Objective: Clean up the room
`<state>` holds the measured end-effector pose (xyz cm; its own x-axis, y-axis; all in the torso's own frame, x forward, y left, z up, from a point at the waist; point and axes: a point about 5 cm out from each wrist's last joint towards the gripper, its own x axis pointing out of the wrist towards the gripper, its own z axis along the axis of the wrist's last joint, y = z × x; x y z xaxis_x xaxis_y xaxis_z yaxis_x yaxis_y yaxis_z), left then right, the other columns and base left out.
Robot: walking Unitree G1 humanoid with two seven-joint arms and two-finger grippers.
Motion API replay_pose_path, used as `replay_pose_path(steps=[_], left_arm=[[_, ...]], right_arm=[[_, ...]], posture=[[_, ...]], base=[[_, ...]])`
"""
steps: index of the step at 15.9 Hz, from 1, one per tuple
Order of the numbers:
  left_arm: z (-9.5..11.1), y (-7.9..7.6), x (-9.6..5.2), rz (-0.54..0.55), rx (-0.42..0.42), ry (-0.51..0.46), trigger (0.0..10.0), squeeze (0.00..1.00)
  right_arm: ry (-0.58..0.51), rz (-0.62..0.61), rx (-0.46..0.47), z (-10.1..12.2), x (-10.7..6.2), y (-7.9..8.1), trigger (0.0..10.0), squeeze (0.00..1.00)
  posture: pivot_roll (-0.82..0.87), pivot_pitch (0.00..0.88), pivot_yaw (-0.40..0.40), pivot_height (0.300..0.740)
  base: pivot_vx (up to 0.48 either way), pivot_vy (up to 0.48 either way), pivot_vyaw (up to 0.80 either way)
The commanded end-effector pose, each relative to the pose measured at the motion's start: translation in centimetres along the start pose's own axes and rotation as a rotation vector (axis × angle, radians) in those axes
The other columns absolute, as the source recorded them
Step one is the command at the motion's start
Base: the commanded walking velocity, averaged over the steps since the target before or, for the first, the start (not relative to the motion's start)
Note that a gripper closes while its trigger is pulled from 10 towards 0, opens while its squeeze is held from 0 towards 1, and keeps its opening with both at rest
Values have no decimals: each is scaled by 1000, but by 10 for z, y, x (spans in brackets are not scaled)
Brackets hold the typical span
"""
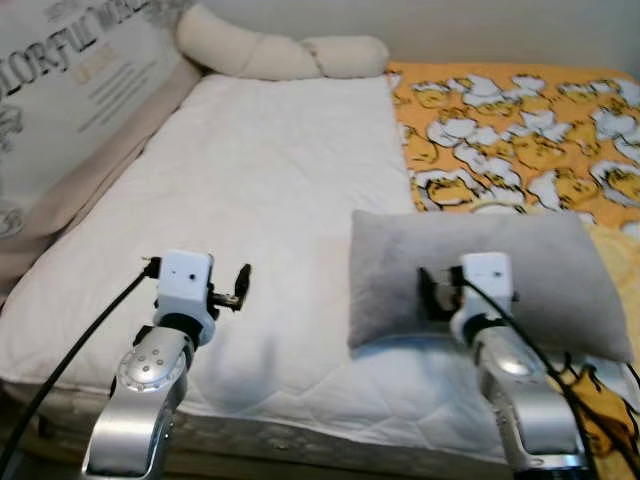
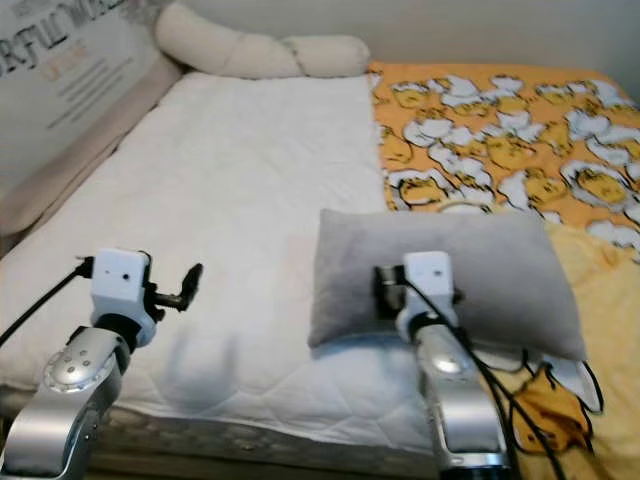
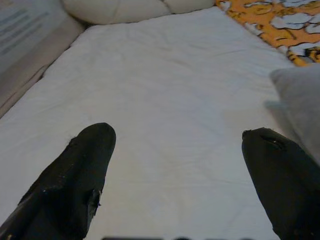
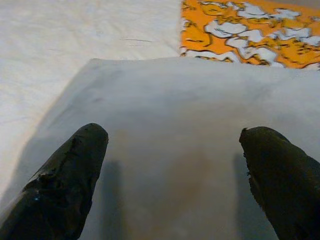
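Grey pillow (image 1: 480,275) is lying crosswise directly under the spread, empty right pincer (image 4: 172,165), while the left pincer (image 3: 177,170) is gaping aside over bare mattress (image 1: 260,200)

Printed panel (image 1: 70,110) leaning along left edge of bed: large outlined capitals, cut off by frame edge, legible as "LORFUL WO" in the left eye view and "ORFUL WORL" in the right eye view. Below, a short word in gold-brown letters, too small to read. Further lines of fine grey print, illegible. In left wrist view, same lines blurred beyond reading.
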<state>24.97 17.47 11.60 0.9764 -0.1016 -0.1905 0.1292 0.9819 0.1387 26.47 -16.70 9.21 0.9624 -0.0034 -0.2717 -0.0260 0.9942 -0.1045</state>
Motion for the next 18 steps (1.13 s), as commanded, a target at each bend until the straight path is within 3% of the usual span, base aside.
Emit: replay_pose_path(steps=[1, 13, 17, 18], left_arm=[[3, 3, 0, 2, 5, -6, 10000, 0], [-1, 2, -10, -5, 12, 0, 10000, 0], [-8, -2, -18, -5, 20, 11, 10000, 0], [-7, -3, -17, -13, 23, 10, 10000, 0]], right_arm=[[11, 2, -1, 0, 0, 2, 10000, 0], [35, -12, 1, -7, -9, -1, 10000, 0], [62, -49, 42, -12, -21, -6, 10000, 0], [91, -100, 88, -17, -27, -9, 10000, 0]], posture=[[3, 0, 23, 740], [4, 0, 6, 740], [1, 0, 3, 740], [-2, 0, 3, 740]], base=[[251, 0, 0], [231, 0, 0], [0, 0, 0], [0, 0, 0]])
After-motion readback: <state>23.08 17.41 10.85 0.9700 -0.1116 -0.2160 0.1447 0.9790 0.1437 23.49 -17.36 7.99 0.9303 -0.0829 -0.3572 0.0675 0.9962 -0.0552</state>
